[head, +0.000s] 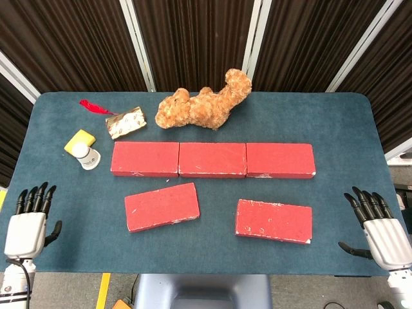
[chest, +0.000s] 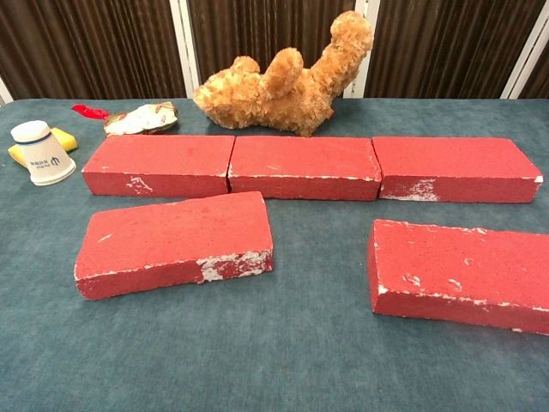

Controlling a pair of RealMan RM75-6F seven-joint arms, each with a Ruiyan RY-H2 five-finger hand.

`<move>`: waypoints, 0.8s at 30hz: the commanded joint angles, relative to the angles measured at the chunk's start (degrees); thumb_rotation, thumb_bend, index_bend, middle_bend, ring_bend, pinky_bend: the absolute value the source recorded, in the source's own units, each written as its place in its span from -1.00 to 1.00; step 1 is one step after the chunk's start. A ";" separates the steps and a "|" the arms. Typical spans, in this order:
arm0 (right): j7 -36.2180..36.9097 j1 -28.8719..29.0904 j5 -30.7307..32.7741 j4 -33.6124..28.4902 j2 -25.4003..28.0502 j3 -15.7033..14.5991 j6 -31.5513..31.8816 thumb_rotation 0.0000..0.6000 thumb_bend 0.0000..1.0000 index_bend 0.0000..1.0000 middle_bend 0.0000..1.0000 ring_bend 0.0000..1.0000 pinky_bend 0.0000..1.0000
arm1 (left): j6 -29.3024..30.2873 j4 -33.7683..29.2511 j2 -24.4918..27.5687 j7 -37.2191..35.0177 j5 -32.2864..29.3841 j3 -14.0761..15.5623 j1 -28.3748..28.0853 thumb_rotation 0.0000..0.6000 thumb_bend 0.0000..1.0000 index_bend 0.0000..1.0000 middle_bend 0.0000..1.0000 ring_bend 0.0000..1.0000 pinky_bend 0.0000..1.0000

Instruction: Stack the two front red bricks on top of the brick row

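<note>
Two flat rectangular red bricks, left [head: 161,206] and right [head: 273,221], lay unstacked before three-brick row [head: 212,159]; left hand [head: 27,222], right hand [head: 380,226] empty, fingers spread, flanking for reach.

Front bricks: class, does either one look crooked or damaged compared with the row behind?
The left front brick lies skewed, its right end angled toward the brick row, which sits straight. The right front brick tilts slightly the other way. Both show chipped, whitish edges on their front faces.
</note>
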 commanded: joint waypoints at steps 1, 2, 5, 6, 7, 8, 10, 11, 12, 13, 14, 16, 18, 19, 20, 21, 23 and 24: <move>0.20 0.19 0.37 -0.04 0.24 -0.16 -0.87 0.68 -0.77 -1.00 -1.00 -1.00 -1.00 | -6.09 -1.49 1.54 -10.93 5.70 3.10 -2.06 1.00 -0.34 -1.00 -1.00 -1.00 -0.88; 0.43 0.27 0.47 -0.15 0.41 -0.20 -1.14 0.68 -0.77 -1.00 -1.00 -1.00 -1.00 | -7.13 -1.03 1.34 -13.57 7.20 3.43 -2.73 1.00 -0.36 -1.00 -1.00 -1.00 -0.88; 0.75 0.06 0.45 -0.38 0.54 0.05 -0.41 0.69 -0.77 -1.00 -1.00 -1.00 -1.00 | -11.01 1.56 -0.86 -22.48 12.14 3.77 -6.15 1.00 -0.46 -1.00 -1.00 -1.00 -0.89; 0.76 0.01 0.31 -0.40 0.46 0.10 -0.17 0.69 -0.77 -1.00 -1.00 -1.00 -1.00 | -12.90 2.16 -1.49 -25.39 13.25 3.82 -7.64 1.00 -0.49 -1.00 -1.00 -1.00 -0.89; 0.78 0.04 0.12 -0.38 0.39 0.07 -0.18 0.69 -0.77 -1.00 -1.00 -1.00 -1.00 | -15.16 2.44 -1.98 -28.78 14.05 3.87 -9.30 1.00 -0.51 -1.00 -1.00 -1.00 -0.89; 0.91 0.28 -0.33 -0.30 0.36 -0.11 -0.60 0.69 -0.78 -1.00 -1.00 -1.00 -1.00 | -18.20 2.84 -2.54 -33.27 14.78 3.66 -11.67 1.00 -0.51 -1.00 -1.00 -1.00 -0.89; 1.66 0.86 -1.22 -0.12 0.48 -0.68 -1.87 0.69 -0.77 -1.00 -1.00 -1.00 -1.00 | -22.07 4.06 -3.66 -37.73 15.31 2.92 -14.94 1.00 -0.52 -1.00 -1.00 -1.00 -0.89; 2.07 1.20 -1.62 -0.06 0.62 -0.99 -2.62 0.69 -0.77 -1.00 -1.00 -1.00 -1.00 | -24.14 5.19 -4.77 -38.95 15.18 2.25 -16.73 1.00 -0.51 -1.00 -1.00 -1.00 -0.89; 2.16 1.37 -1.77 0.00 0.64 -1.09 -2.95 0.69 -0.77 -1.00 -1.00 -1.00 -1.00 | -25.71 5.98 -5.71 -39.35 14.73 1.73 -17.96 1.00 -0.51 -1.00 -1.00 -1.00 -0.91; 2.17 1.47 -1.84 0.01 0.66 -1.13 -3.14 0.69 -0.77 -1.00 -1.00 -1.00 -1.00 | -27.36 6.63 -6.62 -39.49 14.02 1.24 -19.09 1.00 -0.52 -1.00 -1.00 -1.00 -0.93; 2.25 1.55 -1.82 -0.01 0.69 -1.19 -3.35 0.69 -0.78 -1.00 -1.00 -1.00 -1.00 | -29.47 7.29 -7.89 -39.63 12.61 0.51 -20.42 1.00 -0.53 -1.00 -1.00 -1.00 -0.94; 2.46 1.67 -1.52 -0.08 0.82 -1.19 -3.69 0.69 -0.77 -1.00 -1.00 -1.00 -1.00 | -32.40 8.44 -9.80 -39.74 10.48 -0.54 -22.28 1.00 -0.55 -1.00 -1.00 -1.00 -0.96; 2.31 1.87 -0.84 -0.04 0.84 -1.00 -4.15 0.73 -0.77 -1.00 -1.00 -1.00 -1.00 | -35.73 10.06 -11.69 -39.77 8.27 -1.48 -24.38 1.00 -0.55 -1.00 -1.00 -1.00 -0.97; 2.34 2.00 -0.61 -0.04 0.85 -0.99 -4.50 0.76 -0.77 -1.00 -1.00 -1.00 -1.00 | -36.78 10.72 -12.53 -39.84 7.57 -1.80 -25.13 1.00 -0.55 -1.00 -1.00 -1.00 -0.97; 2.58 2.23 -0.38 -0.08 0.89 -1.00 -5.02 0.77 -0.77 -1.00 -1.00 -1.00 -1.00 | -37.94 11.65 -13.53 -39.57 6.92 -2.09 -26.05 1.00 -0.55 -1.00 -1.00 -1.00 -0.97; 2.72 2.37 -0.25 -0.08 0.95 -0.99 -5.32 0.78 -0.77 -1.00 -1.00 -1.00 -1.00 | -38.46 12.44 -14.31 -39.11 6.60 -2.33 -26.64 1.00 -0.55 -1.00 -1.00 -1.00 -0.97; 2.76 2.54 -0.03 -0.07 1.04 -0.96 -5.63 0.78 -0.77 -1.00 -1.00 -1.00 -1.00 | -38.68 14.47 -16.23 -37.29 6.11 -2.78 -27.58 1.00 -0.55 -1.00 -1.00 -1.00 -0.98; 2.83 2.56 0.04 -0.08 1.06 -0.94 -5.64 0.78 -0.77 -1.00 -1.00 -1.00 -1.00 | -38.57 15.44 -17.01 -36.10 5.90 -2.97 -27.88 1.00 -0.55 -1.00 -1.00 -1.00 -0.98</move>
